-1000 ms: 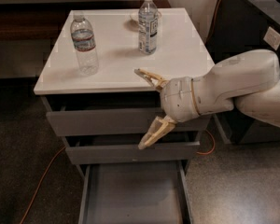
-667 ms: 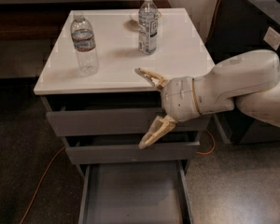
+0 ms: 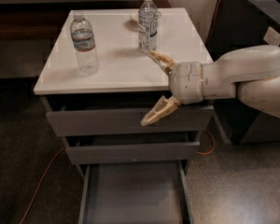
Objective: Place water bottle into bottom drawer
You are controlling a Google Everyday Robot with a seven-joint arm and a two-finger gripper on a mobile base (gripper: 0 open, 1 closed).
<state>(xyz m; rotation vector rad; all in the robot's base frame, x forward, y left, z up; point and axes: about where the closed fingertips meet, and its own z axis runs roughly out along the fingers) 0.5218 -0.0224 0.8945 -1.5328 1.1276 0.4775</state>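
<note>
The bottom drawer [image 3: 130, 195] is open at six o'clock. The water bottle [image 3: 84, 43] stands untouched on the white cabinet top [image 3: 116, 69], ten o'clock from the gripper [image 3: 151, 87]. Its jaws are wide and empty.

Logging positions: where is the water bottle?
The water bottle stands left on the cabinet top, apart from the taller bottle; open claw hangs at its front-right edge.
</note>
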